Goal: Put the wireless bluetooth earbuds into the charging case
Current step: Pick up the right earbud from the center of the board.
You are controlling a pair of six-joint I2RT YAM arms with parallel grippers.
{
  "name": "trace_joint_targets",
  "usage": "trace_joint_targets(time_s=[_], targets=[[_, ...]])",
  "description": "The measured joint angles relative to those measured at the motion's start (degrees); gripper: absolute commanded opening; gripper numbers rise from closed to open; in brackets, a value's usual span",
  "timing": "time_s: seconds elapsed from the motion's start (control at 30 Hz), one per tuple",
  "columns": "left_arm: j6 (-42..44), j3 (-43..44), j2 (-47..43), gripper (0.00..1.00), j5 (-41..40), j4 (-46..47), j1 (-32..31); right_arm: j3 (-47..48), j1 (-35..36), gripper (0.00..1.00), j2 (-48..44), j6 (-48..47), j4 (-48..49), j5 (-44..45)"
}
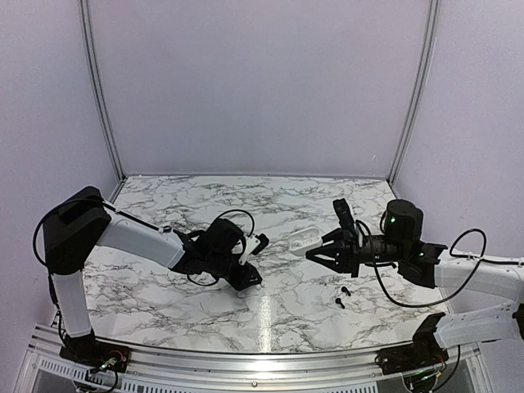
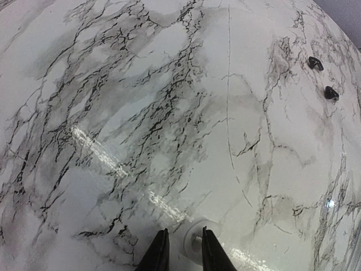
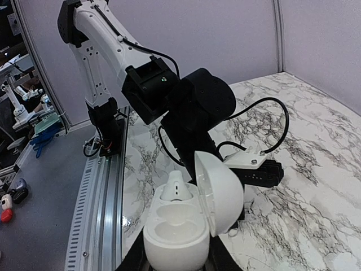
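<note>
Nothing legible: we can read no lettering, brand, number or sign in any view. The charging case (image 3: 175, 237), the white earbud (image 2: 194, 243), the left arm (image 1: 139, 237), the right arm (image 1: 483, 277) and the marble table (image 1: 164, 295) carry none that we can make out.

Table (image 1: 278, 205) glossy marble-look; charging case (image 3: 169, 240) smooth wht plastic

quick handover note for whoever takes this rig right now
Left end effector: part open around what looks like a glossy white earbud, over the marble table.
Right end effector: shut on the open white egg-shaped plastic charging case.
Done: one white earbud seated in the case.
To do: grasp and seat the other one; two small black earbuds lie loose on the table.
</note>
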Motion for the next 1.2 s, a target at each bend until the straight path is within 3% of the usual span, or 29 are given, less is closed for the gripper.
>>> trace_joint_targets(time_s=[0.43, 0.73, 0.8, 0.87, 0.97, 1.2], targets=[[0.7, 2.1, 1.4, 0.23, 0.8, -1.3, -2.0, 0.0, 0.0, 0.0, -0.3, -1.0, -1.2, 0.2], [1.7, 2.2, 1.5, 0.02, 0.7, -2.7, -3.0, 0.0, 0.0, 0.0, -0.3, -1.3, -1.3, 0.2], [1.6, 2.2, 1.4, 0.04, 0.5, -2.7, -3.0, 0.0, 0.0, 0.0, -0.3, -1.3, -1.3, 0.2], [1.7, 2.1, 1.2, 0.14, 0.0, -2.9, -3.0, 0.0, 0.0, 0.0, -0.3, -1.3, -1.3, 0.2], [2.1, 2.1, 1.1, 0.14, -0.3, -3.3, -3.0, 0.0, 0.0, 0.0, -0.3, -1.3, -1.3, 0.2], [3.0, 1.9, -0.5, 0.01, -0.8, -5.0, -3.0, 0.0, 0.0, 0.0, -0.3, -1.3, -1.3, 0.2]])
